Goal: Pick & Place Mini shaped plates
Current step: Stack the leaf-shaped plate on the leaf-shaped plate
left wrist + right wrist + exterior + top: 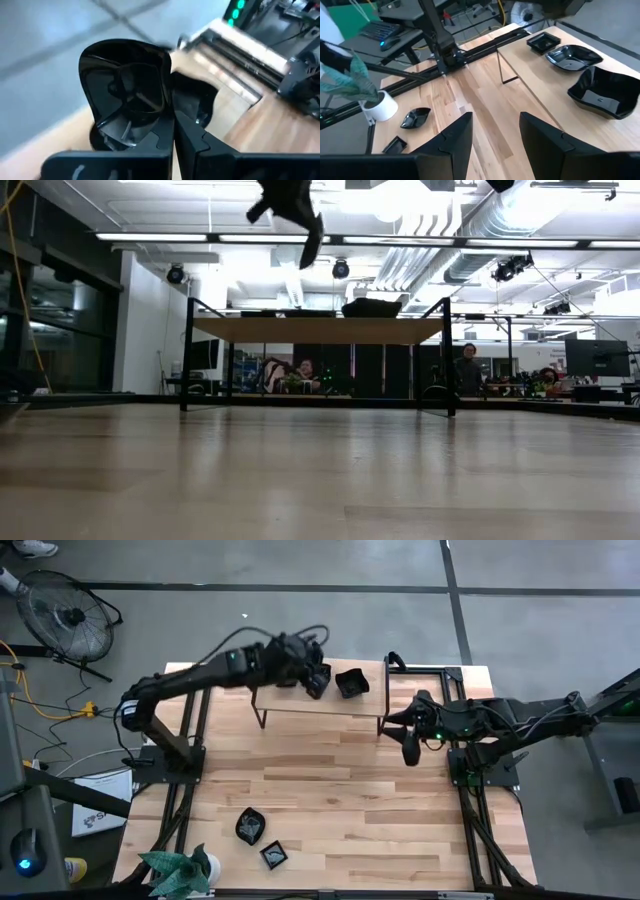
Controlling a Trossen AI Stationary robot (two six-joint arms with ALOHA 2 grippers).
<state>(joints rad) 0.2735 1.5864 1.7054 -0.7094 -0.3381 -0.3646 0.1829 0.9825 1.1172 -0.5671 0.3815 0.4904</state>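
My left gripper [318, 680] hangs over the raised wooden shelf [300, 705] at the table's far side, shut on a glossy black wavy-edged mini plate [125, 90]; in the low view it shows high above the shelf [300, 210]. On the shelf rest a square plate [543, 42], a leaf-like plate [572, 54] and a wavy-edged plate [602, 95] [351, 682]. Two more plates lie flat on the near left of the table: a leaf-like one [250, 826] and a square one [273, 856]. My right gripper [495, 135] is open, off the shelf's right end [410, 745], touching nothing. My left gripper pinches the wavy-edged plate by its rim [167, 107] between the two fingers [187, 137]. The plate is lifted clear above the shelf and stands tilted on edge beside the fingers, its hollow facing the wrist camera. How far back it reaches does not show.
A green plant in a white pot [180, 870] stands at the table's near left corner. The shelf stands on thin dark legs [186, 355]. Bare wood lies across the table's middle [340, 790]. People sit in the room beyond [305, 370].
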